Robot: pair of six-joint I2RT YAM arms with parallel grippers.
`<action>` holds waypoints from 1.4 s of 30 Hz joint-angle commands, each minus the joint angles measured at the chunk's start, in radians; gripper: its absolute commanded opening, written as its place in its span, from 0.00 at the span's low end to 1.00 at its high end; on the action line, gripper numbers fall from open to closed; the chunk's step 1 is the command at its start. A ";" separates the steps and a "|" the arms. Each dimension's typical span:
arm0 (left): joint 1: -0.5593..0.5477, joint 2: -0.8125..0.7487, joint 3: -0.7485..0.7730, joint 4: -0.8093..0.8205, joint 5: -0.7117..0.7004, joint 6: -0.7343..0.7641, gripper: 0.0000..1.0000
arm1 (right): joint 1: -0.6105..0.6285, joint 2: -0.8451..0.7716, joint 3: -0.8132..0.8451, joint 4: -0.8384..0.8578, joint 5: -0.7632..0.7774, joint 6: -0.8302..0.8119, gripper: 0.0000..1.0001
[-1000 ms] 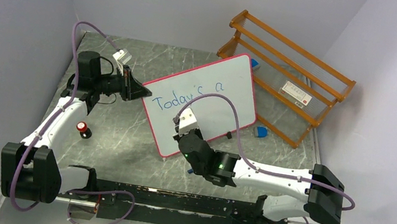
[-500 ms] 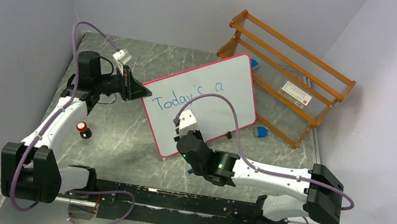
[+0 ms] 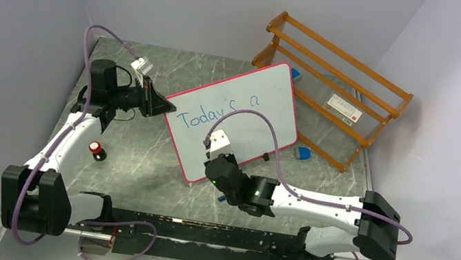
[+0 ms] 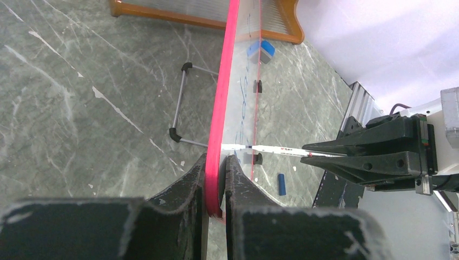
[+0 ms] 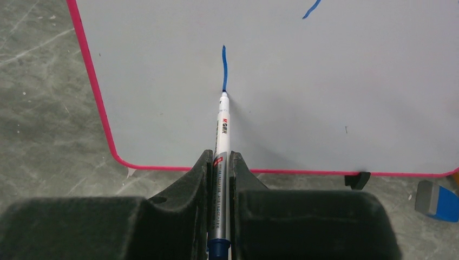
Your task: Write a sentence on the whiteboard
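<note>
The whiteboard (image 3: 283,86), white with a pink-red rim, stands tilted on the table. Blue words "Today's a" (image 3: 217,110) of the sentence run across its upper part. My left gripper (image 3: 167,107) is shut on the board's left rim (image 4: 215,162), one finger on each face. My right gripper (image 5: 219,157) is shut on a silver marker (image 5: 222,130), whose tip touches the board at the lower end of a short blue upright stroke (image 5: 224,67). In the top view the right gripper (image 3: 212,154) sits over the board's lower left part, below "Today's".
An orange wooden rack (image 3: 335,70) stands behind the board on the right, with a small labelled box (image 3: 344,106) on it. A blue eraser (image 3: 303,153) lies by the board's right corner. A red-topped knob (image 3: 95,148) sits near the left arm. A blue marker cap (image 4: 281,184) lies on the table.
My right gripper with the marker has shifted slightly over the board's lower part. The left gripper and the board have stayed put.
</note>
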 commanded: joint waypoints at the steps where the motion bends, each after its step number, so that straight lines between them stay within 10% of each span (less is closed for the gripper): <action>1: 0.004 0.003 -0.018 -0.034 -0.078 0.064 0.05 | -0.006 -0.017 -0.030 -0.042 -0.018 0.042 0.00; 42: 0.003 0.010 -0.021 -0.032 -0.076 0.062 0.05 | -0.017 -0.027 -0.056 0.101 0.001 -0.015 0.00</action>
